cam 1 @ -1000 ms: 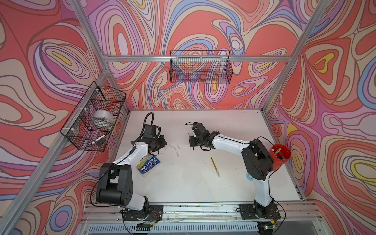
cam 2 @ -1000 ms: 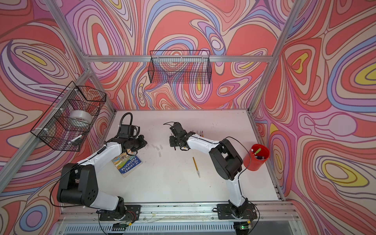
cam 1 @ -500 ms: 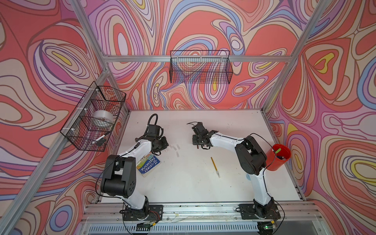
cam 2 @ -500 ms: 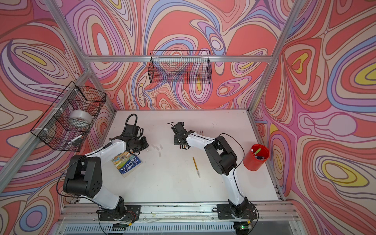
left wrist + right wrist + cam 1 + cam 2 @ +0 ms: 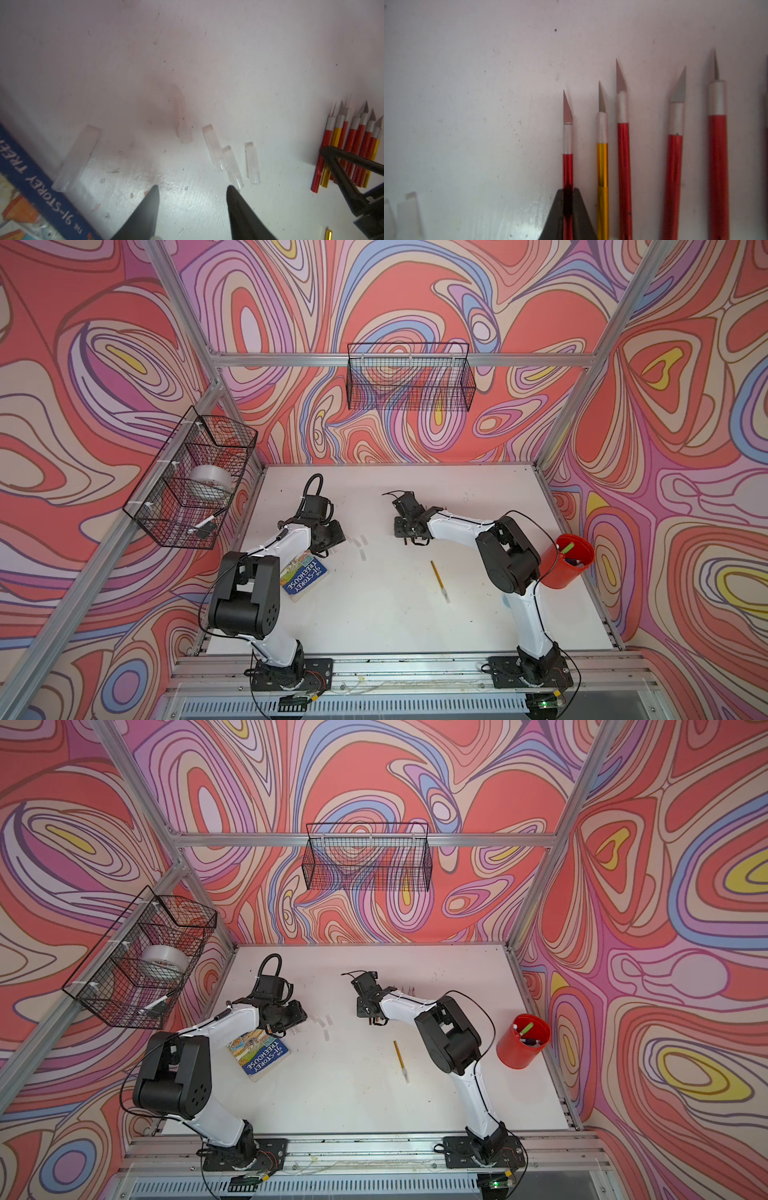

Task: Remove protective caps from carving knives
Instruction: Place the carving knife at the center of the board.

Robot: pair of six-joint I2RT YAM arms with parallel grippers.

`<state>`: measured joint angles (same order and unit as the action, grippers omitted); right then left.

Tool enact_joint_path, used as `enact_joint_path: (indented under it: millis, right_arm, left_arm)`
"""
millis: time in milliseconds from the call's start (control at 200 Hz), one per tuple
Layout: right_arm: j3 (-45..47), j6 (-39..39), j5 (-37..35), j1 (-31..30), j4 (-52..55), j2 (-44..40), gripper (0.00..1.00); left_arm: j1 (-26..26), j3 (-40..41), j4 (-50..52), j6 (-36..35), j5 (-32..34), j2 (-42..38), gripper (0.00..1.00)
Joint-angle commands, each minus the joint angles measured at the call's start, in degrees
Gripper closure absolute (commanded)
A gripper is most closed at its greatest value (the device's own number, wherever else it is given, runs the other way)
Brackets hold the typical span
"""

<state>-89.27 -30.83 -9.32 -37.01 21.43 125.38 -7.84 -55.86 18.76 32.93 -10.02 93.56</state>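
My left gripper point(image 5: 192, 188) stands open just above the table, with nothing between its fingers. Several protective caps, translucent whitish sleeves, lie loose ahead of it point(image 5: 214, 147); one point(image 5: 184, 124) looks blurred. In both top views the caps point(image 5: 361, 545) lie between the two grippers. My right gripper point(image 5: 568, 192) is shut on the handle of a red carving knife point(image 5: 568, 145), bare blade pointing away. This knife lies at the end of a row of uncapped knives point(image 5: 623, 155). A yellow knife point(image 5: 437, 576) lies alone mid-table, with a cap point(image 5: 445, 595) on its tip.
A blue book point(image 5: 303, 574) lies beside my left gripper point(image 5: 328, 549). A red cup point(image 5: 567, 560) holding pens stands at the table's right edge. Wire baskets hang on the left wall point(image 5: 191, 485) and back wall point(image 5: 409, 383). My right gripper point(image 5: 409, 539) is low over the knife row.
My left gripper has opened from shut, and a blurred cap now lies before it. The left arm has come slightly lower. The right gripper has stayed by the knife row.
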Motion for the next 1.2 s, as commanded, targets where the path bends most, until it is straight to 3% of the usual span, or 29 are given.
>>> enact_joint_path:
  millis: [0,210,446,891,1022,1197]
  right_arm:
    - [-1.1,-0.4,0.3,0.3,0.1,1.4,0.85]
    - [-1.2,-0.9,1.1,0.5,-0.1,1.4,0.78]
    - [-1.0,-1.5,1.9,0.5,-0.7,0.9,0.76]
    - [-0.7,-2.2,4.0,0.5,-1.7,0.3,0.74]
    - [-0.9,-2.1,4.0,0.5,-1.7,0.1,0.74]
    - [-0.6,-2.0,4.1,0.5,-1.9,-0.3,0.74]
  left_arm:
    - [0.0,-0.3,1.8,0.2,1.7,0.7,0.36]
    - [-0.1,-0.3,2.4,0.1,3.6,0.7,0.24]
    - [-0.2,0.3,-0.1,0.2,4.9,3.2,0.25]
    - [-4.9,4.5,-9.0,-2.6,14.3,3.7,0.26]
    - [-5.5,5.2,-9.2,-2.8,15.6,3.5,0.26]
    - [-8.5,2.9,-4.0,-3.7,22.4,3.3,0.25]
